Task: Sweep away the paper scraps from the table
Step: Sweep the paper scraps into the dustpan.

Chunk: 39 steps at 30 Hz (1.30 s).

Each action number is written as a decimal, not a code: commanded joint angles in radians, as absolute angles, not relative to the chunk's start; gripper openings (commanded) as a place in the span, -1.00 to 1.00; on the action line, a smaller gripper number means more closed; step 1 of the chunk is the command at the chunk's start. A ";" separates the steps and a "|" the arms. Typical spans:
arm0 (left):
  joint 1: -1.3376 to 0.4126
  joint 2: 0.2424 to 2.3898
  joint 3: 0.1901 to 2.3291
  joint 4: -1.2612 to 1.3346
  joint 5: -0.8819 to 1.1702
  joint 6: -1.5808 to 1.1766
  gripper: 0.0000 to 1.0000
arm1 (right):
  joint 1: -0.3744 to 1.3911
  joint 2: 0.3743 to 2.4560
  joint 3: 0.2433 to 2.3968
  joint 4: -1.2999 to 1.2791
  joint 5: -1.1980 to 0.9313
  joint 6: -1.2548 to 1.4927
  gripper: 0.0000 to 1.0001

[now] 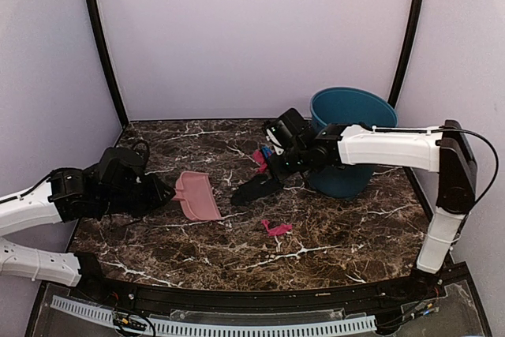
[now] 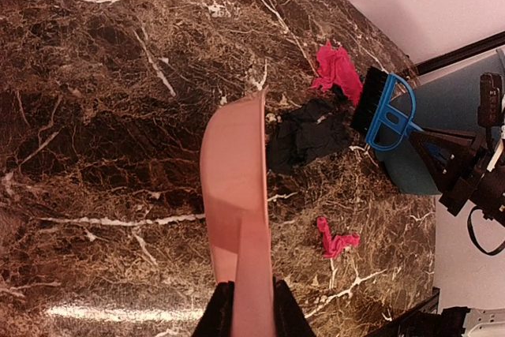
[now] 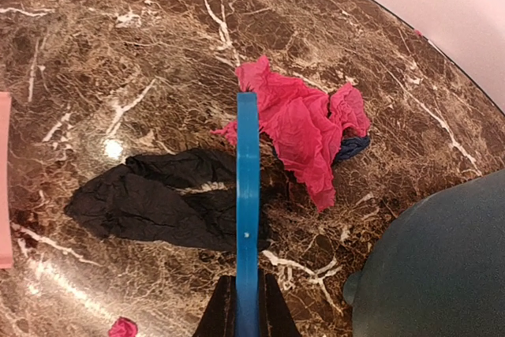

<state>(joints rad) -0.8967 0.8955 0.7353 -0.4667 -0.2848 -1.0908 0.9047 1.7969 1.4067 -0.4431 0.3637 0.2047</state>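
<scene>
Left gripper (image 2: pixel 252 313) pinching dustpan (image 2: pixel 233 163) handle; right gripper (image 3: pixel 247 313) pinching brush (image 3: pixel 247 179) beside paper scraps (image 3: pixel 296 128)

Evenly lit from overhead; small glare on glossy surface (image 3: pixel 113 147) toward nine o'clock; soft shadows, sharp focus.

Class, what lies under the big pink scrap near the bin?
A corner of a blue scrap shows under the pink scrap; its rest is covered.

Pink dustpan (image 1: pixel 197 196) L of ctr; blue brush (image 3: pixel 247 195) seen edge-on; teal bin (image 1: pixel 355 108) back R.
</scene>
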 commanded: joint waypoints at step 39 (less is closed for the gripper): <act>-0.685 1.172 0.546 -0.201 0.076 -1.142 -1.00 | 0.888 1.896 1.326 -0.232 -0.141 0.078 -1.00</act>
<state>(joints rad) -0.6876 1.1522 0.5968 -0.1432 0.0288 -1.1995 0.8726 1.9221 1.3609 -0.2535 -0.0692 0.0628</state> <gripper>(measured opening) 0.139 0.058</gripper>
